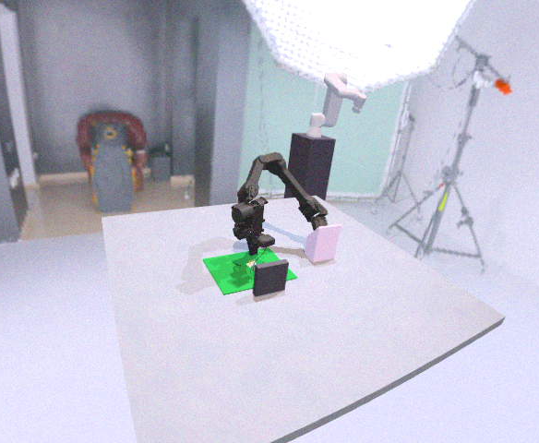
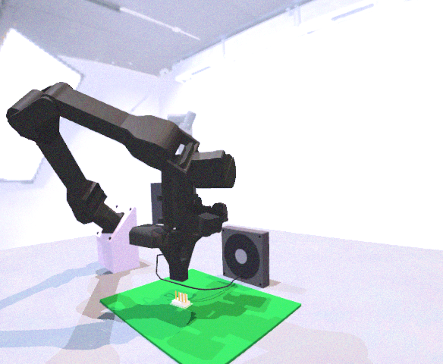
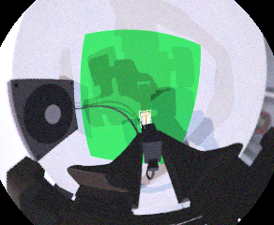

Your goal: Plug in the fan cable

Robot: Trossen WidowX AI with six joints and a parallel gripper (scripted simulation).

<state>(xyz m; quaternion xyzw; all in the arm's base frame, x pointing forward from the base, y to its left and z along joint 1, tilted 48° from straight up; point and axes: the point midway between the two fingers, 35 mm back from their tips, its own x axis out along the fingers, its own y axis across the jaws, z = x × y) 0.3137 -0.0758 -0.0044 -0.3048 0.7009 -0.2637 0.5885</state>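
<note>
My gripper (image 1: 253, 251) (image 2: 178, 277) (image 3: 149, 130) is shut on the dark cable plug (image 3: 152, 151), pointing down above the green board (image 1: 218, 272) (image 2: 143, 296) (image 3: 142, 39). The fingers mostly hide the plug in the top and exterior views. The white header (image 1: 250, 263) (image 2: 181, 303) (image 3: 144, 118) stands on the board with its upright pins bare, just below the fingertips. A gap shows between fingertips and pins in the exterior view. The thin black cable (image 2: 204, 289) (image 3: 114, 108) curves from the fan (image 1: 270, 278) (image 2: 245, 254) (image 3: 48, 114) to the gripper.
The fan stands upright by one edge of the board. The arm's pink base block (image 1: 323, 244) (image 2: 120, 250) stands behind the board in the top view. The table (image 1: 307, 353) has its near edge (image 1: 389, 389) far from the board. Arm shadows fall across the board.
</note>
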